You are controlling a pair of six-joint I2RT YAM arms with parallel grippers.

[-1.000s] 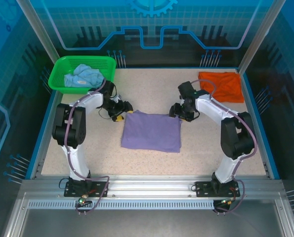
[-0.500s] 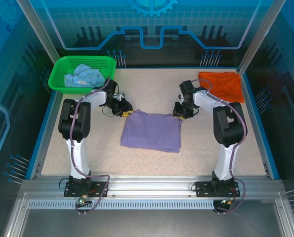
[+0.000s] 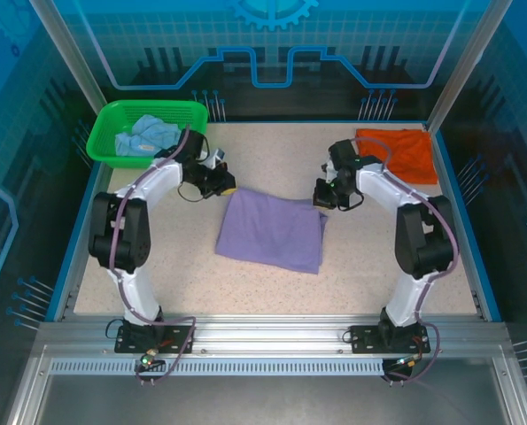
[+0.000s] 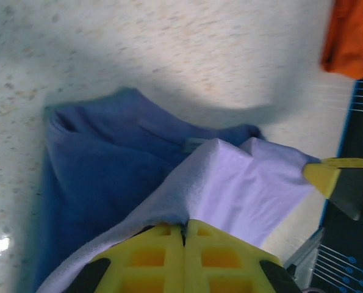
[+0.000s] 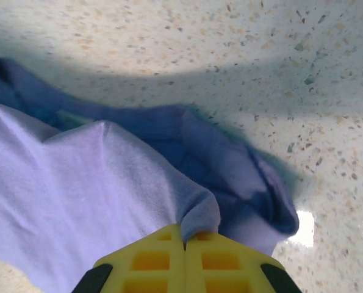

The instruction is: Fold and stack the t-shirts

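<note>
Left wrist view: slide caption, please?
Yellow jaws shut on a lifted edge of the purple t-shirt, orange t-shirt beyond.

I work in a robotics lab cell rather than any home or shop: my left arm (image 3: 121, 235) and right arm (image 3: 422, 243) are bolted to an aluminium rail (image 3: 263, 336) along the bottom of the frame, at the edge of a speckled tabletop (image 3: 183, 283) with a blue rim. Clear panels (image 3: 272, 44) printed with blue circuit and gear graphics wall in the top and sides, held by slanted metal posts (image 3: 64, 44) in the upper corners.
</note>
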